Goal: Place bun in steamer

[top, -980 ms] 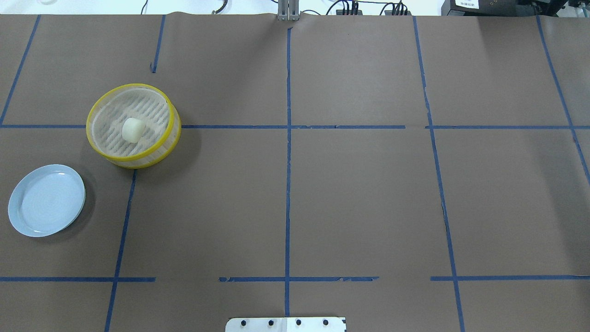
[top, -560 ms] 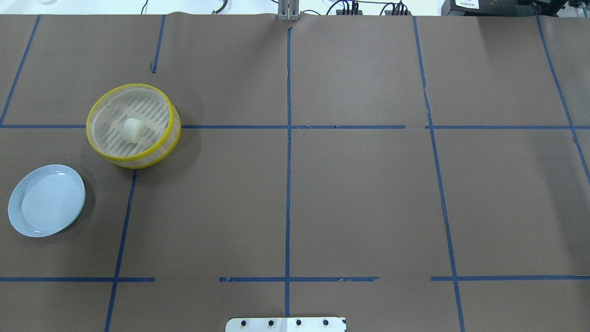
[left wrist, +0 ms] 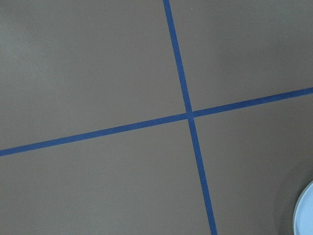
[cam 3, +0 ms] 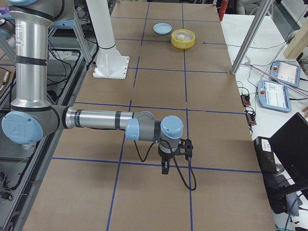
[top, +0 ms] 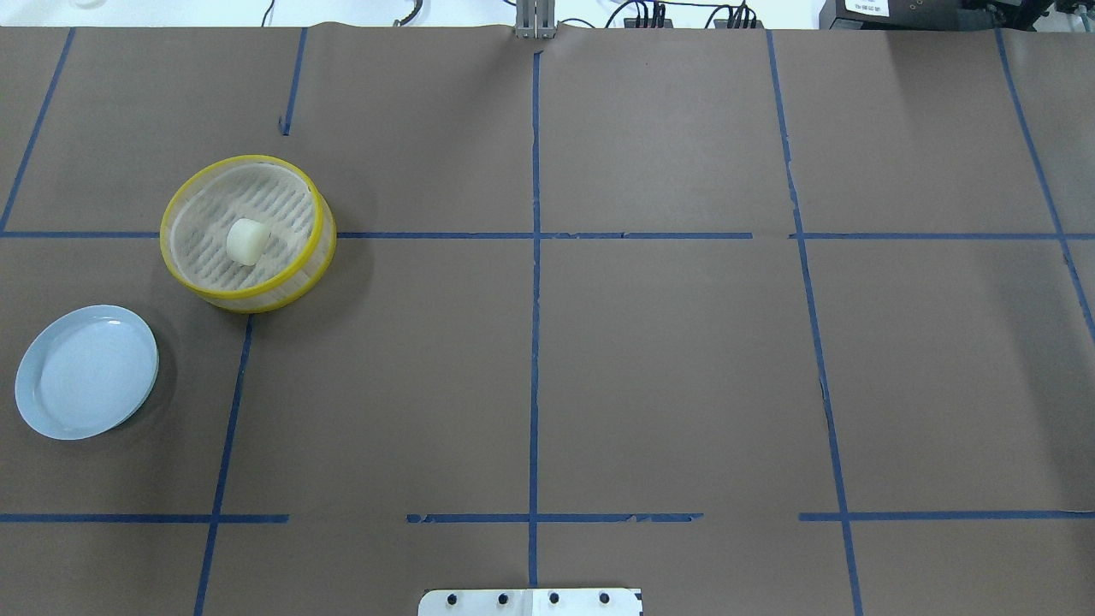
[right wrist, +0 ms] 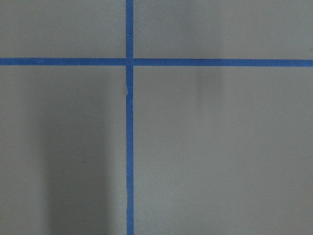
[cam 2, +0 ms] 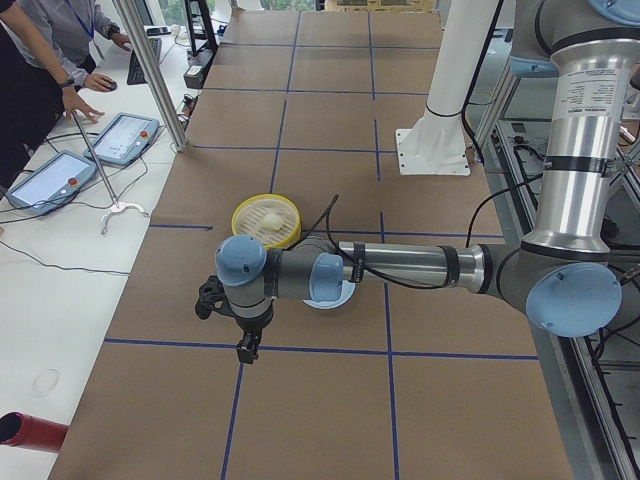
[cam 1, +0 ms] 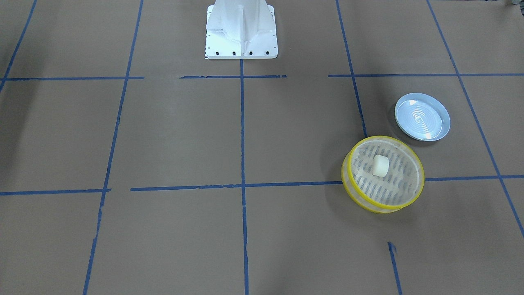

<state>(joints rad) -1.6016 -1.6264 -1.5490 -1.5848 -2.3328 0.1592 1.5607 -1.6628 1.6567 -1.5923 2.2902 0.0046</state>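
Note:
The cream-white bun [top: 247, 240] lies on the slatted floor of the yellow-rimmed steamer [top: 248, 158] at the table's left. Both also show in the front view, the bun [cam 1: 380, 165] inside the steamer [cam 1: 385, 137]. No gripper shows in the overhead or front view. My left gripper [cam 2: 245, 345] hangs over the table's left end, apart from the steamer [cam 2: 265, 240]. My right gripper [cam 3: 165, 168] hangs over the table's right end, far from the steamer [cam 3: 183, 44]. Both are open. Both wrist views show only brown paper and blue tape, save for a light blue plate's edge in the left one.
An empty light blue plate [top: 85, 372] sits nearer the robot than the steamer, at the left edge. It is partly hidden behind my left arm in the left view [cam 2: 330, 303]. The robot's white base [cam 1: 240, 28] stands mid-table. Operators and tablets are beside the table.

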